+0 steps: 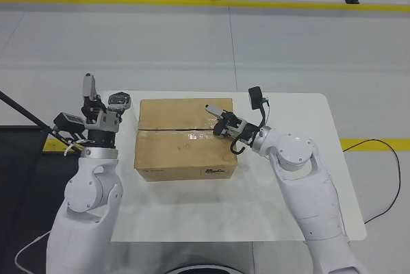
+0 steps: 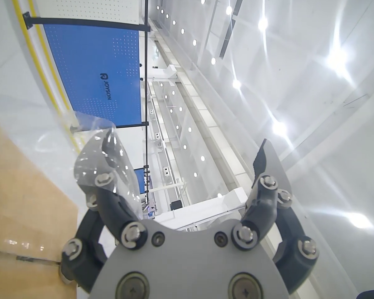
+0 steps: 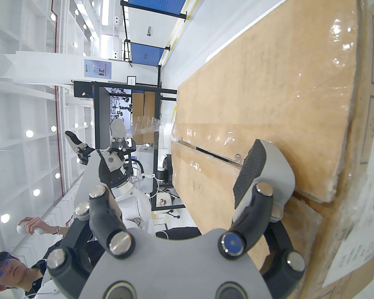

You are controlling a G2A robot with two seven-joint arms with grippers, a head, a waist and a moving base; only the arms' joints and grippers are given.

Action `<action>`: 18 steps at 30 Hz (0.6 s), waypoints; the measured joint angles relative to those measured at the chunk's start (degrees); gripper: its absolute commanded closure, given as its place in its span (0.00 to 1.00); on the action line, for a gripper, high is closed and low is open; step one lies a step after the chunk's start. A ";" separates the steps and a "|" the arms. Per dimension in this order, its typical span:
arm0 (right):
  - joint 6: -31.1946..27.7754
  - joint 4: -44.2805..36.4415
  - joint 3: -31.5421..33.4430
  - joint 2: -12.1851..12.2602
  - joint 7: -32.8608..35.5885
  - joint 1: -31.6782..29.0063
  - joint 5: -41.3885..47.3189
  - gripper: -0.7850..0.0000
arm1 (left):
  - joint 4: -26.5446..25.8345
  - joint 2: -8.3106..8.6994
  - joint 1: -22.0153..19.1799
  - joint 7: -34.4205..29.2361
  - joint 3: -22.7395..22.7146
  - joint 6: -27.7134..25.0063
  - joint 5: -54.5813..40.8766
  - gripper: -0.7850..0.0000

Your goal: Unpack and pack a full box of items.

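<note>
Top view places the box [image 1: 184, 137] at the middle of the counter [image 1: 191, 209], flaps shut, between the two arms. The right hand [image 3: 174, 172] is spread and grips nothing; one finger [image 3: 261, 169] lies against the box top just beside the seam [image 3: 212, 154], at the end nearest that arm. The left hand [image 2: 184, 157] is also spread, raised beside the opposite end of the box and apart from it. A scrap of clear film [image 2: 103, 157] clings to one of its fingers. Probable faults: the right finger may skate over the flap edge instead of catching under it, since the seam gap is narrow and the near flap corner is already frayed. Prying there may tear the cardboard further. Nothing braces the box, so a sideways push may slide or turn it on the counter. The film on the left finger may weaken that hand's grip on any item and may stick to the next thing it touches.
</note>
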 measured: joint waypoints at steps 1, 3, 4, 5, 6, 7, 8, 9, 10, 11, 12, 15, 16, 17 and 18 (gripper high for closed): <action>-0.05 -0.06 -0.01 0.00 -0.10 -0.09 0.00 0.00 | -0.09 -0.06 -0.10 -0.07 0.31 0.05 0.05 0.00; -0.38 -0.54 -0.24 0.02 -1.00 -0.81 0.09 0.00 | -0.28 -0.20 -0.35 -0.15 1.01 0.22 0.20 0.00; -0.44 -0.72 -0.38 0.04 -1.24 -0.99 0.13 0.00 | -0.34 -0.26 -0.46 -0.18 1.30 0.30 0.27 0.00; -0.44 -0.82 -0.55 0.06 -1.44 -1.06 0.17 0.00 | -0.41 -0.34 -0.64 -0.27 1.68 0.41 0.37 0.00; -0.43 -0.83 -0.67 0.07 -1.55 -1.04 0.21 0.00 | -0.46 -0.39 -0.79 -0.35 1.95 0.52 0.43 0.00; -0.42 -0.82 -0.79 0.09 -1.60 -0.99 0.26 0.00 | -0.51 -0.45 -0.95 -0.44 2.21 0.64 0.49 0.00; -0.45 -0.78 -0.92 0.10 -1.70 -0.88 0.37 0.00 | -0.57 -0.52 -1.14 -0.55 2.55 0.77 0.62 0.00; -0.52 -0.74 -0.99 0.11 -1.81 -0.82 0.49 0.00 | -0.62 -0.57 -1.28 -0.63 2.79 0.87 0.72 0.00; -0.63 -0.73 -1.04 0.12 -1.95 -0.75 0.63 0.00 | -0.67 -0.62 -1.41 -0.71 3.03 0.95 0.80 0.00; -0.78 -0.74 -1.08 0.14 -2.18 -0.68 0.78 0.00 | -0.73 -0.69 -1.57 -0.84 3.36 1.04 0.93 0.00; -0.89 -0.77 -1.08 0.15 -2.39 -0.65 0.89 0.00 | -0.77 -0.74 -1.68 -0.96 3.59 1.11 1.07 0.00; -1.09 -0.97 -1.03 0.24 -2.87 -0.64 1.23 0.00 | -0.89 -0.90 -1.96 -1.10 4.26 1.34 1.38 0.00; -1.10 -1.01 -1.01 0.27 -2.92 -0.65 1.31 0.00 | -0.93 -0.95 -2.02 -1.10 4.43 1.38 1.48 0.00; -1.10 -1.04 -1.00 0.31 -3.01 -0.68 1.39 0.00 | -0.94 -1.02 -2.10 -1.10 4.66 1.44 1.59 0.00; -1.07 -1.07 -1.01 0.34 -3.08 -0.69 1.43 0.00 | -0.94 -1.07 -2.17 -1.10 4.84 1.50 1.67 0.00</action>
